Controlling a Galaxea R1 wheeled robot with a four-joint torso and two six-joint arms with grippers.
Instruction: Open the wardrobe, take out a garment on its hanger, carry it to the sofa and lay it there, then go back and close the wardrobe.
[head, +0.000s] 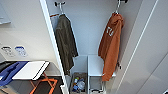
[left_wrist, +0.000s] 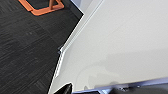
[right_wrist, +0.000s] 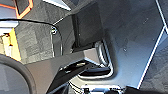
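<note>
At the far left of the head view a white-topped table with an orange tubular frame (head: 32, 70) stands on dark grey carpet tiles (head: 47, 87), a blue-and-black object lying on its left end. Just right of it the open left door (head: 51, 37) of the tall white wardrobe (head: 85, 30) shows edge-on. Inside, an olive-green fleece jacket (head: 65, 42) hangs from a thin white hanger at the left. Below and between the two clothes, a small box of mixed items (head: 78, 83) sits on the wardrobe floor beside a low white inner shelf unit (head: 95, 65). Further right hangs the orange hooded sweatshirt with white lettering (head: 110, 45) on its thin white hanger (head: 117, 8) — its hem reaching past the shelf top. The right door (head: 150, 50) stands open at the far right.

In the left wrist view a white panel meets the carpet. I cannot tell how either gripper's fingers are set.
</note>
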